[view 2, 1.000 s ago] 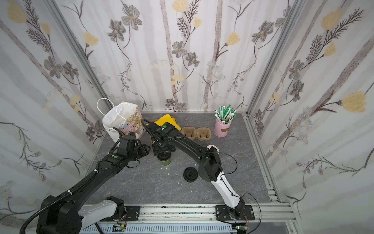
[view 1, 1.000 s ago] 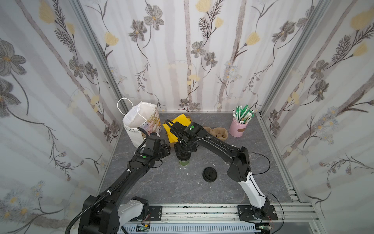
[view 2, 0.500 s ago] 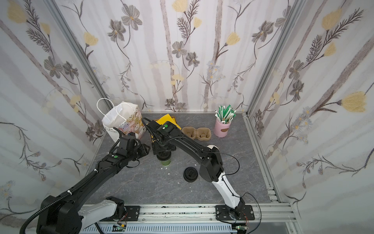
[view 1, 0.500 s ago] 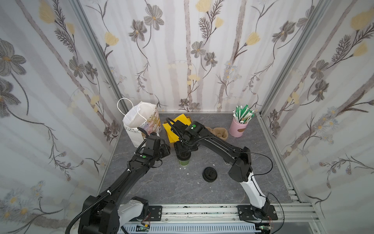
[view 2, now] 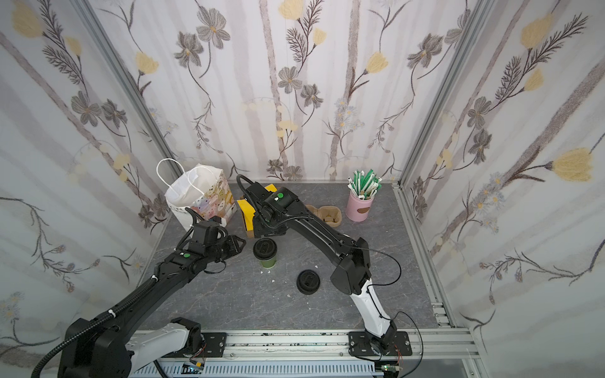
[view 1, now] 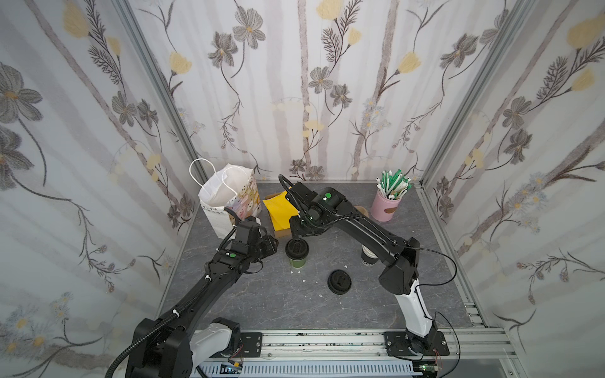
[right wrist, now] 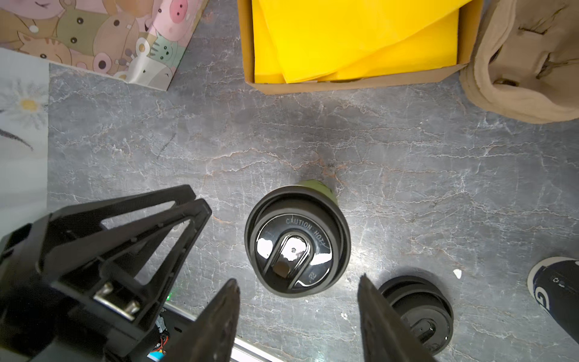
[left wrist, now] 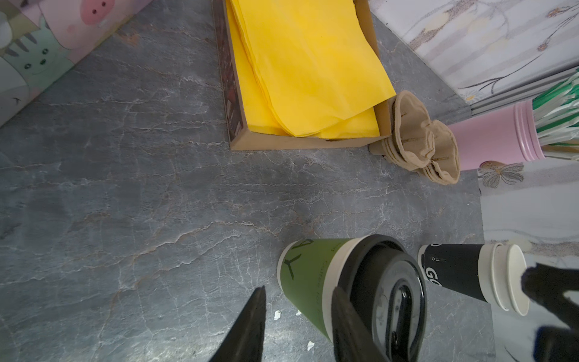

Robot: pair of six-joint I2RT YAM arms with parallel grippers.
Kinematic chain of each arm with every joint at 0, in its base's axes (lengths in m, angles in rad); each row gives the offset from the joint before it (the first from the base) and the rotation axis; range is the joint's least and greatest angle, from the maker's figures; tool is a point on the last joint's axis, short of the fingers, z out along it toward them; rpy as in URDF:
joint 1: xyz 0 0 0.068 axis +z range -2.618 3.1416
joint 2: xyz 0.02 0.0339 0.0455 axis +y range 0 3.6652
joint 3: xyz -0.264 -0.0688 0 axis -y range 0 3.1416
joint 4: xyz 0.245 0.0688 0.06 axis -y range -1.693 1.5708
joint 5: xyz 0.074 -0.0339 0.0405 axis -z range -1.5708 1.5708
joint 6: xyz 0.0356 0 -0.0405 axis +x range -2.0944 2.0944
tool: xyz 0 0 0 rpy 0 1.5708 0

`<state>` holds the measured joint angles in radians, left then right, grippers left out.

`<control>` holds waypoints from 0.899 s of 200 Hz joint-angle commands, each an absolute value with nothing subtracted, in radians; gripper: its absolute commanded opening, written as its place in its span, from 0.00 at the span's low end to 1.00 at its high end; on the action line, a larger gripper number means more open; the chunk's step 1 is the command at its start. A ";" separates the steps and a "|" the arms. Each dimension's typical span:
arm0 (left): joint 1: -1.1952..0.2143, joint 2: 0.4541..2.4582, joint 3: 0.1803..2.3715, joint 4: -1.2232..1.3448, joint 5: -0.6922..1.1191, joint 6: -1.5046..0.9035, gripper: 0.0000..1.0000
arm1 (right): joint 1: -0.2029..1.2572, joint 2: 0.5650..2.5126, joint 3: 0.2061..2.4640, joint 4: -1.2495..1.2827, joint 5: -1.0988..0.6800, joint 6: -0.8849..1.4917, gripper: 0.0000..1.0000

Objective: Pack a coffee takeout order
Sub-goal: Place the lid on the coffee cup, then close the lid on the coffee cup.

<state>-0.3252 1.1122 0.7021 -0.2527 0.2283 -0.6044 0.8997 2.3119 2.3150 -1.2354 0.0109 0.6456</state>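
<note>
The green cup (view 1: 297,258) with its black lid (right wrist: 296,249) stands upright on the grey table, seen in both top views. My right gripper (right wrist: 297,280) hangs open above it and a little behind, holding nothing. My left gripper (left wrist: 299,290) is open just left of the cup (left wrist: 308,275). Its fingertips (right wrist: 191,200) are clear of the cup and nothing sits between them. Yellow napkins (view 1: 278,209) lie stacked in a cardboard box (left wrist: 300,142) behind the cup.
A white paper bag (view 1: 226,196) with cartoon animals stands open at the back left. A loose black lid (view 1: 339,281) lies right of the cup. Stacked black cups (left wrist: 454,272), brown cup carriers (view 2: 327,214) and a pink cup of straws (view 1: 386,206) are further right.
My right gripper has lifted up and back off the cup, so the lid now shows from above, and its jaws have narrowed. The left arm has not moved.
</note>
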 commanded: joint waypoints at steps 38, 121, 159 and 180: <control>-0.324 1.120 0.714 -0.245 0.311 -0.611 0.38 | 0.854 2.152 2.023 -0.966 -0.027 0.670 0.35; -0.322 1.120 0.735 -0.246 0.366 -0.600 0.38 | 0.793 1.957 1.571 -0.661 -0.158 0.732 0.39; -0.322 1.131 0.715 -0.246 0.386 -0.615 0.37 | 0.792 1.965 1.539 -0.644 -0.183 0.735 0.40; -0.322 1.147 0.710 -0.247 0.403 -0.615 0.37 | 0.792 1.961 1.527 -0.640 -0.187 0.739 0.40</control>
<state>-0.3244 1.1332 0.7174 -0.2573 0.3729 -0.6083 0.7918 1.9656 1.5383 -0.6987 -0.1692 0.7250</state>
